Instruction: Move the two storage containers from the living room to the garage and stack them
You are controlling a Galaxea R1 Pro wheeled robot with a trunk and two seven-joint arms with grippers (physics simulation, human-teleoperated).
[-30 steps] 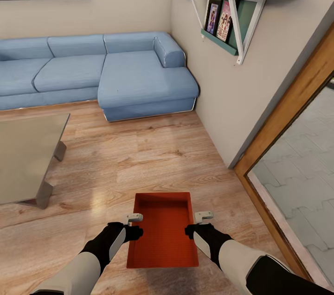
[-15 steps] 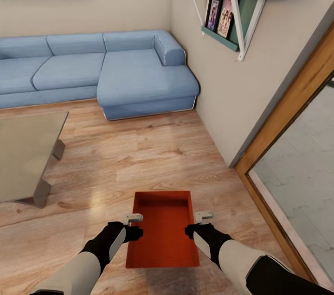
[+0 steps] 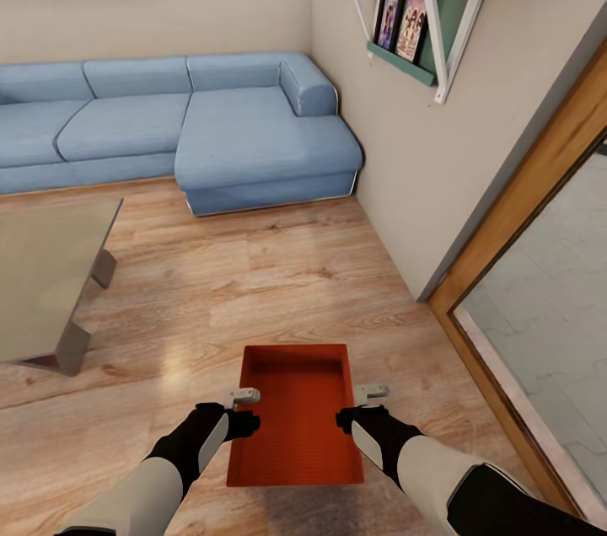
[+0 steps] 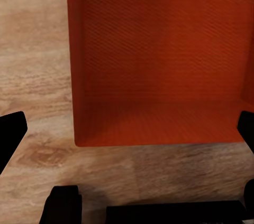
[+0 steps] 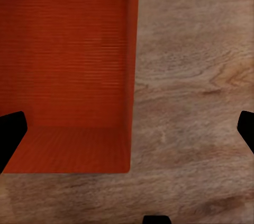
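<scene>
An orange-red rectangular open-topped storage container [image 3: 295,422] sits at six o'clock in the head view, above the light wood-plank floor [image 3: 253,283], between both arms. The left gripper [image 3: 244,410] meets its left wall, the right gripper [image 3: 358,408] its right wall. Both grippers' fingers are spread wide. A blue sectional sofa [image 3: 185,127] lies toward eleven o'clock.

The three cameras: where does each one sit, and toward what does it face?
Head view: from the robot's head, facing forward and down at the sofa, wood floor and container; both arms show.
Left wrist view: above the container; dark fingertips show.
Right wrist view: above the container; fingertips show.
All share the container.
</scene>
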